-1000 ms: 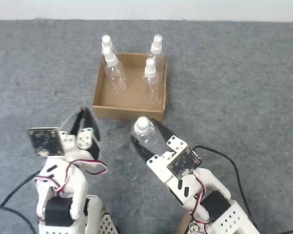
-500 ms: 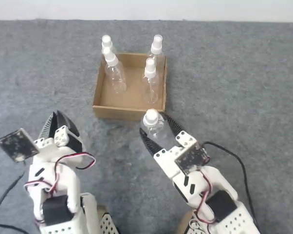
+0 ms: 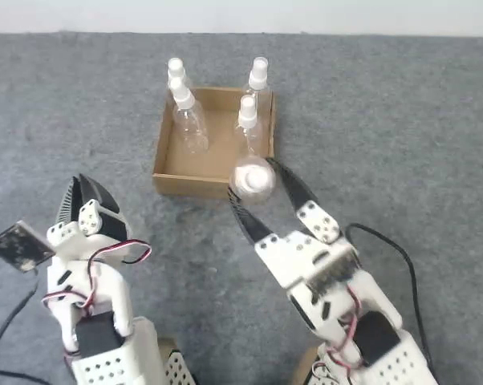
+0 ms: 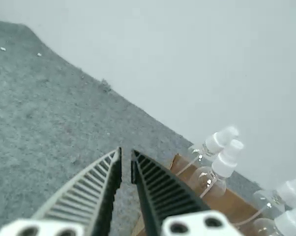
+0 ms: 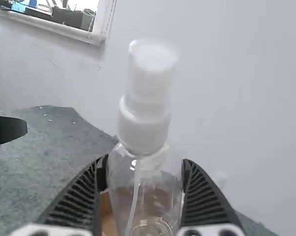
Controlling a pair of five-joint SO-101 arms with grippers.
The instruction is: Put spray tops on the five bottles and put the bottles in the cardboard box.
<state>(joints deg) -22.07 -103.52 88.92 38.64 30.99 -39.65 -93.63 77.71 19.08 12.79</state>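
Carried the clear plastic bottle (image 3: 252, 178) forward to the near wall of the brown cardboard box (image 3: 165, 175) since a second ago; drew the left gripper (image 3: 81, 183) to the left. From above, clasped the bottle between the ribbed black fingers of the right gripper (image 3: 249, 181); left four capped bottles (image 3: 189, 120) standing in the box on grey carpet (image 3: 386, 120). Left wrist: held the claw pinched together, empty. Right wrist: hugged the round bottle body, white spray top (image 5: 145, 98) upright.

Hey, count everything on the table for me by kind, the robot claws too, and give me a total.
Cardboard box: 1
Spray bottles: 5, four in the box, one in the right claw
Claws: 2, the right claw and the left claw
Total: 8
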